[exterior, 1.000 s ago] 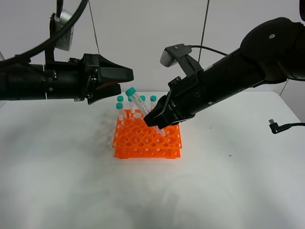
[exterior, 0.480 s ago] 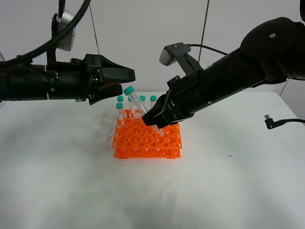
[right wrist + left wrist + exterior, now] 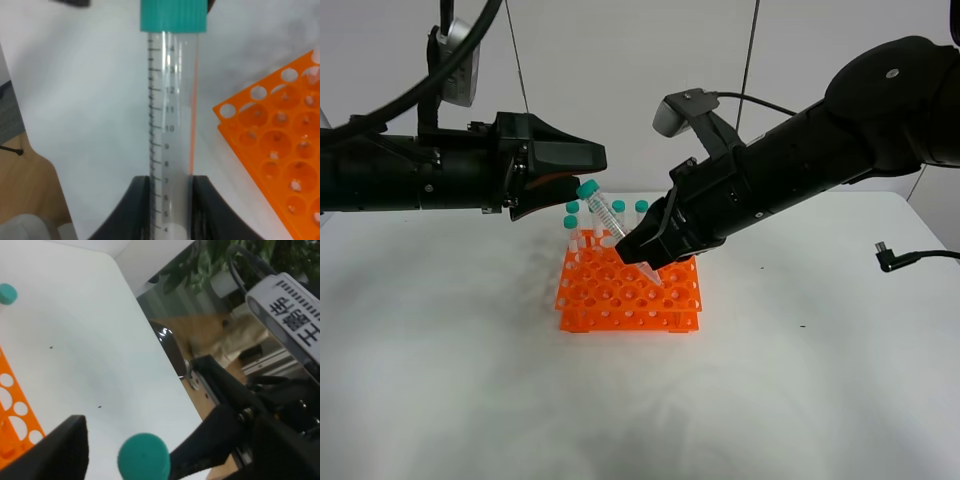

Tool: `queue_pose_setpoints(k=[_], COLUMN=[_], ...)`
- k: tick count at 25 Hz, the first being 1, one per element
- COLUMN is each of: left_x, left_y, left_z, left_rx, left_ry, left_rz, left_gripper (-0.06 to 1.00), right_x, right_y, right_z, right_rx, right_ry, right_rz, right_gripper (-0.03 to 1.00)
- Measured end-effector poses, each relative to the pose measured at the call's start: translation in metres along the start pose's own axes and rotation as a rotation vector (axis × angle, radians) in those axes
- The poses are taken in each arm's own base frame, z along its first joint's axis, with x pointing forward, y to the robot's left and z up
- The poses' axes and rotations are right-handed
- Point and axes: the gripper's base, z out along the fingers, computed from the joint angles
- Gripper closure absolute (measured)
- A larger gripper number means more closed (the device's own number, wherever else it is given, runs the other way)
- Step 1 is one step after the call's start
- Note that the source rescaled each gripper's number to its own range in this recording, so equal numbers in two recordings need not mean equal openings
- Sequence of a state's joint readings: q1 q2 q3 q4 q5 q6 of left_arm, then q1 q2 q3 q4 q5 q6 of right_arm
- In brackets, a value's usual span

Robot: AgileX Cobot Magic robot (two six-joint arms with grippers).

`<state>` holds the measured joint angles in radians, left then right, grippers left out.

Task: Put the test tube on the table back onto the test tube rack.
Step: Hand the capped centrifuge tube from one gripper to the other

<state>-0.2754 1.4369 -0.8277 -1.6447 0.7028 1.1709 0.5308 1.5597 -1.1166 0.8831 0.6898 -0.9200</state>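
Rack and contents first: the orange test tube rack [image 3: 628, 292] stood near the middle of the white table [image 3: 470, 400]; at least four teal-capped tubes [image 3: 619, 208] stood upright in its far rows, two at the far left corner and two further along the back; more may have been hidden behind the arms; the near rows of holes were unfilled. The test tube [image 3: 608, 225] was not on the table but in the air over the rack, clamped low on its barrel by the right gripper [image 3: 642, 254], whose jaws were closed against both sides of it; it sat tilted, teal cap up and leaning toward the left arm, pointed tip down over the right part of the rack; I could not tell whether the tip had entered a hole. In the right wrist view the barrel was clear, with a printed graduation scale, and looked empty above the fingers. The left gripper [image 3: 582, 172] hung level above the rack's far left corner, jaws spread wide and holding nothing; the tube's cap lay just beside its tips, and in the left wrist view it showed between the two fingers; contact could not be judged. Against the frame a second before: tube and right gripper had shifted slightly toward the left arm; the left gripper had edged toward the centre; the loose cable [image 3: 895, 258] at the table's right edge had moved a little; the rack had not moved.
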Motion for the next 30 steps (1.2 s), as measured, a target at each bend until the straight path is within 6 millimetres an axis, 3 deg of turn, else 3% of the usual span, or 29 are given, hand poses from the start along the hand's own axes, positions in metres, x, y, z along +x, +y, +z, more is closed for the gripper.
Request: queue_pose_setpoints(k=[23, 30], left_x=[0.005, 0.006], left_y=[0.013, 0.012], left_z=[0.011, 0.011], left_rx=[0.006, 0.016], left_ry=[0.005, 0.011], left_rz=[-0.044, -0.028], left_gripper=[-0.04, 0.1], right_x=[0.0, -0.001], right_y=[0.0, -0.001], right_z=[0.0, 0.0], right_rx=[-0.001, 0.008], right_ry=[-0.002, -0.009], right_rz=[0.0, 0.0], right_gripper=[0.94, 0.94])
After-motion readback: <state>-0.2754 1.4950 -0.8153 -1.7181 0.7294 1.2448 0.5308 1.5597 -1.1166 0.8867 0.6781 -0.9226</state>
